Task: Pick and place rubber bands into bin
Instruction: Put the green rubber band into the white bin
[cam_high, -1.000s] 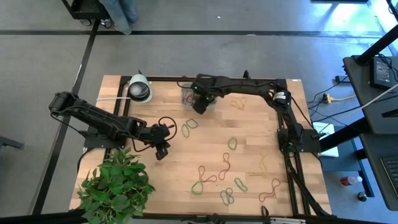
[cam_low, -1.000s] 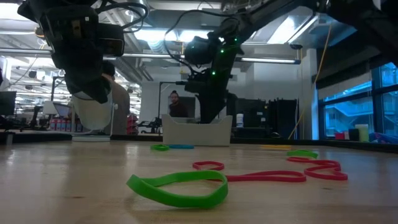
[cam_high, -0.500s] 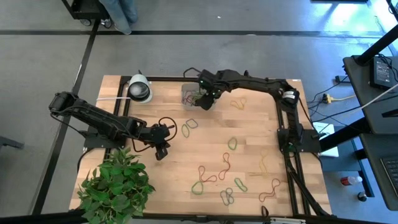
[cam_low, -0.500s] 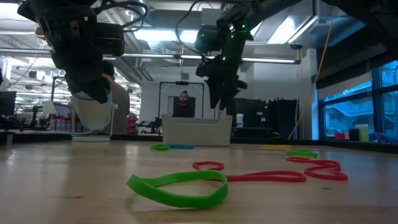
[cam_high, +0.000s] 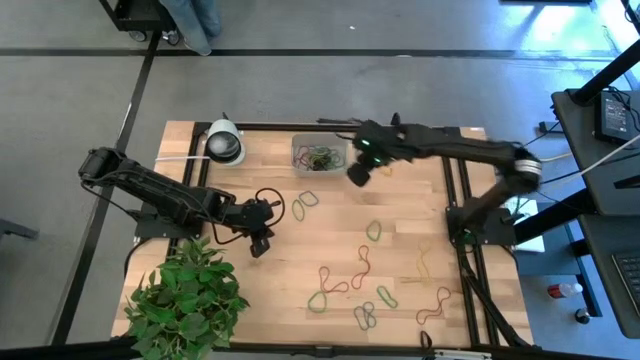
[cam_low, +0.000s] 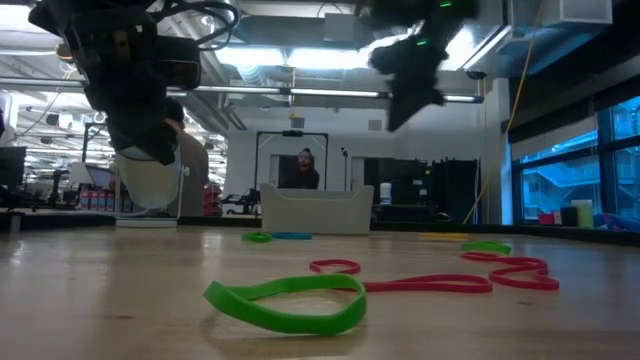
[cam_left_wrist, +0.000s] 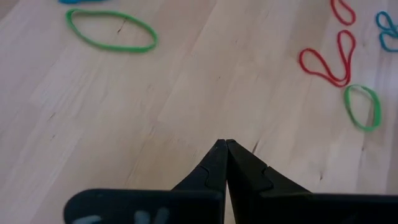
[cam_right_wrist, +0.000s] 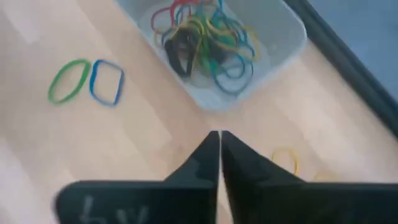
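Seen from above, a wooden bench (cam_high: 270, 250) with a dark frame along its edges stands on a grey floor. The bin (cam_high: 319, 156), a small clear container, sits near the far edge, about midway across, and holds a tangle of rubber bands (cam_right_wrist: 205, 38) in red, yellow, green, blue and black. A white-and-black lamp-like device (cam_high: 224, 143) sits at the far left corner, and a leafy green plant (cam_high: 188, 297) fills the near left corner.

Bare wood lies between the bin and the near half of the bench. A green band (cam_right_wrist: 68, 79) and a blue band (cam_right_wrist: 106, 81) lie side by side just nearer than the bin. More loose bands are scattered over the near right part, among them a green loop (cam_low: 288, 303) and a red one (cam_low: 430, 282) lying flat in the low view.

The right arm reaches in from the right side, stretched along the far edge. Its right pincer (cam_high: 358, 173) hangs above the bench just right of the bin, fingers pressed together, holding nothing.

The left arm stretches from the left edge toward the middle, bent low. Its left pincer (cam_left_wrist: 226, 147) is also closed tight and empty, tips well above bare wood, with a green band (cam_left_wrist: 111, 30) farther off and red loops (cam_left_wrist: 328, 61) to one side.
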